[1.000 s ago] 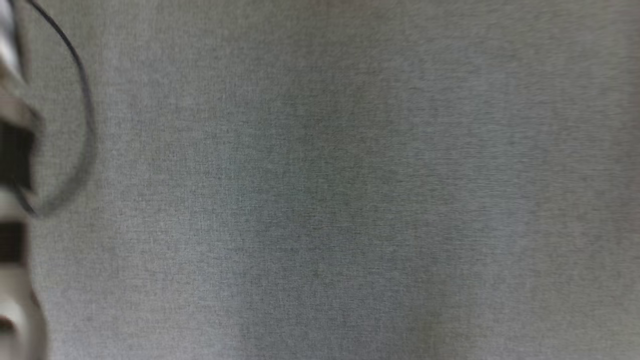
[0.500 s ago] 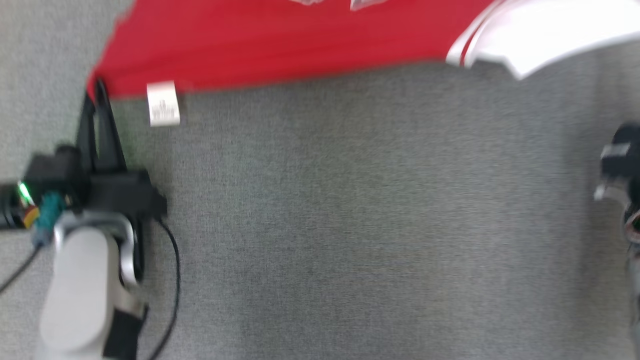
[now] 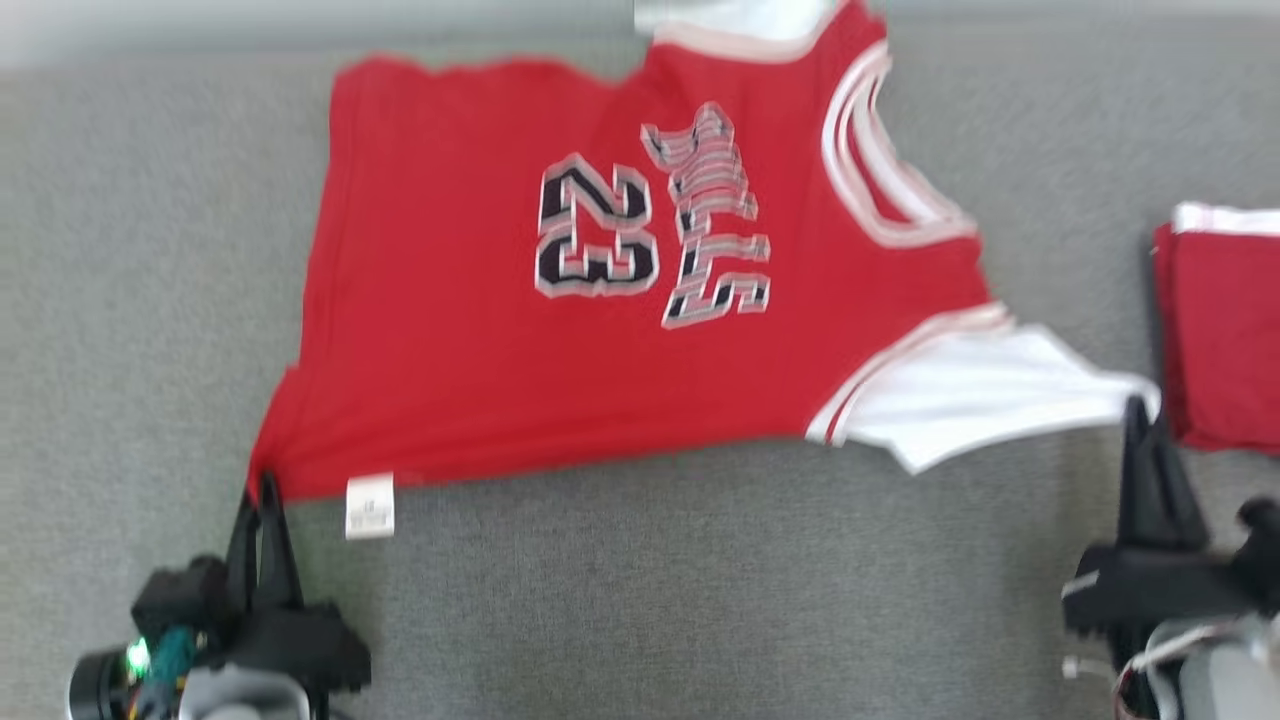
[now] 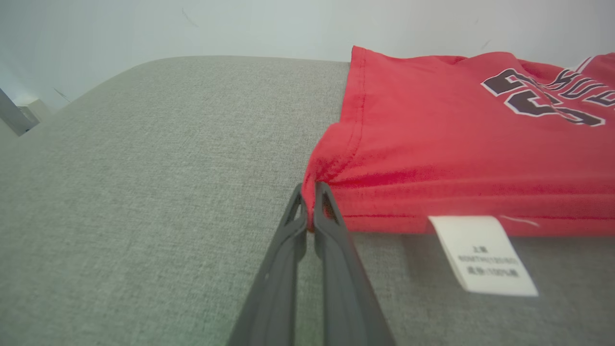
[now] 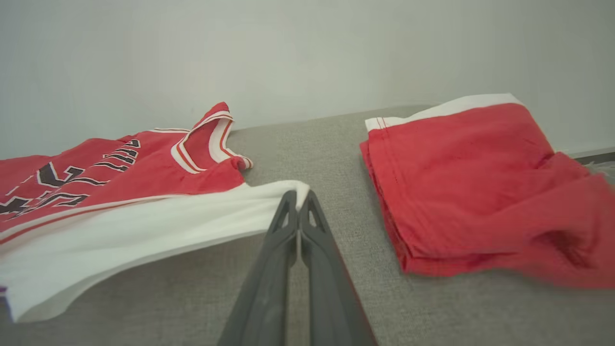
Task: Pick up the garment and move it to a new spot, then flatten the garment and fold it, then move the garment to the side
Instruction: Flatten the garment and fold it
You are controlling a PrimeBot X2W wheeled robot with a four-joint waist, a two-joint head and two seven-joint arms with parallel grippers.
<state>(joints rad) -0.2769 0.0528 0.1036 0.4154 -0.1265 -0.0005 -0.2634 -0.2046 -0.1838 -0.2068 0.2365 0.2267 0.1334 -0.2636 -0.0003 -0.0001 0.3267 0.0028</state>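
Observation:
The garment [image 3: 480,330] is a red jersey with the number 23 and white trim, lying spread across the grey fabric surface [image 3: 700,580]. My left gripper [image 3: 265,485] is shut on the hem corner at the lower left; in the left wrist view the left gripper [image 4: 310,190] pinches bunched red cloth of the garment [image 4: 456,144], beside a white care label [image 4: 483,253]. At the right, my right gripper [image 3: 1138,408] is shut on the tip of the white sleeve. In the right wrist view that sleeve of the garment [image 5: 144,226] ends between the tips of the right gripper [image 5: 298,194].
A second red piece of clothing [image 3: 1225,330], folded and with a white band, lies at the right edge, close to my right gripper. It also shows in the right wrist view as the folded red cloth [image 5: 461,192]. A pale wall [image 5: 307,53] rises behind the surface.
The head camera has swung, from blurred bare grey cloth to the whole jersey and both grippers. Both grippers stay shut.

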